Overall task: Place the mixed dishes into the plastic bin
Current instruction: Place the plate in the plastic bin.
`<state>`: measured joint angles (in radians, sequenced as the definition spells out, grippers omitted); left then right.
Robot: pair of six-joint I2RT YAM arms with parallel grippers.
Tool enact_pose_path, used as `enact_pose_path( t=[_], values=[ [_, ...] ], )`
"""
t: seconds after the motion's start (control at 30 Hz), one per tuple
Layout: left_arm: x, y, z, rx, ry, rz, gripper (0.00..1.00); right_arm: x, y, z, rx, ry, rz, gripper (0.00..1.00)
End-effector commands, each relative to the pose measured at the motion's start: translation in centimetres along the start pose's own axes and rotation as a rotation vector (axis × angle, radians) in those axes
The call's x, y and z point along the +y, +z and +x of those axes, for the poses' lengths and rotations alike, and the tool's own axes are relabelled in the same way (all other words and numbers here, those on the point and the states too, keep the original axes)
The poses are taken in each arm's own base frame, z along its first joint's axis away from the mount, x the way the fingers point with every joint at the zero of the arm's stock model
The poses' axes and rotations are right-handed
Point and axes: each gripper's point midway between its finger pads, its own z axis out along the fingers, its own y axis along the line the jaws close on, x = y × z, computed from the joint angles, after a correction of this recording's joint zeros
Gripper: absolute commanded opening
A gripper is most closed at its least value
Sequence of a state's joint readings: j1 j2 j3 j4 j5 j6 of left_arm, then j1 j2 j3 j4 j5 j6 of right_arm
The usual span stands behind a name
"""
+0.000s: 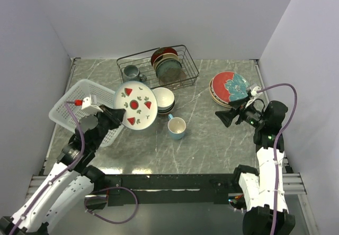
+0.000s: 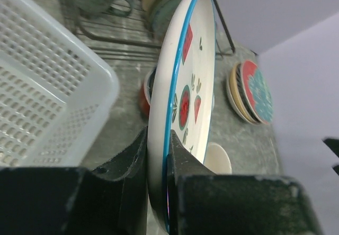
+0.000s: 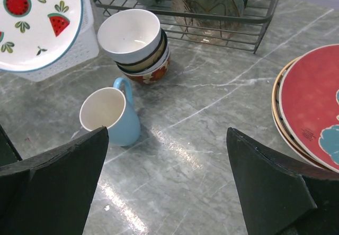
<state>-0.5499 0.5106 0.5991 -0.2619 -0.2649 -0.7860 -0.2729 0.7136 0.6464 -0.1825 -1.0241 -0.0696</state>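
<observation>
Watermelon plate held aloft, tilted, just right of plastic bin; L end effector clamps its rim. R end effector wide, empty, well right of bin. Rec: centre plate over bin, level it, lower before release.

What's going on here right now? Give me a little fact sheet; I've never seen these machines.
Left gripper: shut on blue-rimmed white plate with watermelon pattern, gripped by its rim, next to white lattice plastic bin
Right gripper: open, empty, near stacked plates with a teal-floral, red-rimmed top plate
Centre: stacked bowls, light blue mug
Back: black wire rack holding grey mug, upright plates
</observation>
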Motion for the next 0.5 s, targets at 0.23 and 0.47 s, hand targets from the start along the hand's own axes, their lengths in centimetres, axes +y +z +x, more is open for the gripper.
enact_pose_path(
  t=[0.23,0.47],
  values=[
    [-2.0,1.5,-10.3,-0.225,-0.149,0.158,0.01,-0.6,-0.3,-1.2,-0.013,-0.055,0.040,1.00],
    [2.3,1.8,-13.5,-0.244,-0.311,0.182,0.01,-0.8,-0.2,-1.0,-0.003,-0.042,0.042,1.00]
  ],
)
